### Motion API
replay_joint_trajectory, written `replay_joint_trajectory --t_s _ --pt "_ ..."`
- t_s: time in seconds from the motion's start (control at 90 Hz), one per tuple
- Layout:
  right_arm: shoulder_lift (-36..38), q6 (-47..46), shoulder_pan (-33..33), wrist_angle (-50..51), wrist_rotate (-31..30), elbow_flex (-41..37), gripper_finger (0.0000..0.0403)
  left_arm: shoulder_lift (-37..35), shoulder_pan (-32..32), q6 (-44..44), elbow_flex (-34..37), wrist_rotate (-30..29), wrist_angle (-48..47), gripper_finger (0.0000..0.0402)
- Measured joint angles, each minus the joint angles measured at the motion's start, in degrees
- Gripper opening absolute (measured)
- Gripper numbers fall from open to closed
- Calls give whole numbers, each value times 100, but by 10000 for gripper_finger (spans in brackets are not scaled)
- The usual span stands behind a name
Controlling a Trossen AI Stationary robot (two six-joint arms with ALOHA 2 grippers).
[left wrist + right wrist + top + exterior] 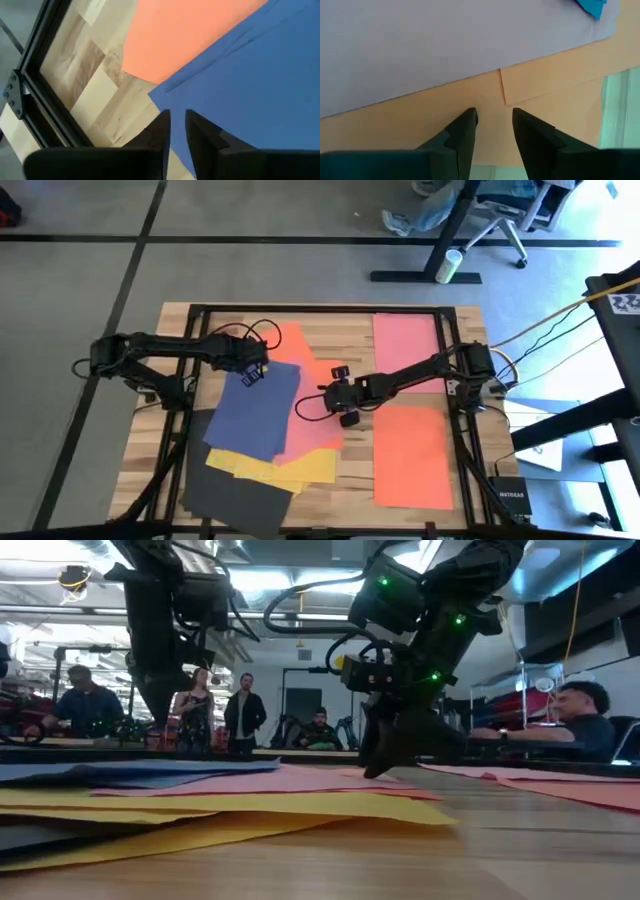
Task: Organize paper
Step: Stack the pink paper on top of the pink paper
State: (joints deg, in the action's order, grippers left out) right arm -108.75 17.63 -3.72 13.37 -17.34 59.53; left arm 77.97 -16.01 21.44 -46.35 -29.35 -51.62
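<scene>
High view shows me the loose pile at the table's left-centre: navy blue sheet (256, 409) on top, pink sheet (312, 412) under it, yellow sheet (285, 468) and dark grey sheet (238, 492) fanned out nearer me, with two orange-pink sheets (411, 456) lying separately on the right. My left gripper (252, 373) sits at the navy sheet's far edge, fingers (161, 131) nearly closed with a thin gap, and I can't tell if paper is pinched. My right gripper (345, 393) is low over the pink sheet, jaws parted, holding nothing. I'd judge the best move is pressing one fingertip flat, then dragging slowly so only one sheet slides, keeping the others from bunching.
</scene>
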Motion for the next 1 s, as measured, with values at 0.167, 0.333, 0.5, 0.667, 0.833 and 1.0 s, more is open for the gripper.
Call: replay_joint_trajectory --t_s 0.167,0.333,0.5,0.667,0.833,1.0 --pt "0 0 1 0 0 0 122 0 0 1 0 -52 0 84" --pt "0 0 0 0 0 0 122 0 -10 1 0 -89 0 99" --pt "0 0 2 0 0 0 122 0 -33 -30 0 -91 2 97" --pt "0 0 -1 0 0 0 122 0 47 56 0 -89 7 73" --pt "0 68 -2 1 1 3 122 -1 253 69 -162 50 21 42" --pt "0 71 -9 127 7 90 122 -1 573 69 -517 64 25 9"
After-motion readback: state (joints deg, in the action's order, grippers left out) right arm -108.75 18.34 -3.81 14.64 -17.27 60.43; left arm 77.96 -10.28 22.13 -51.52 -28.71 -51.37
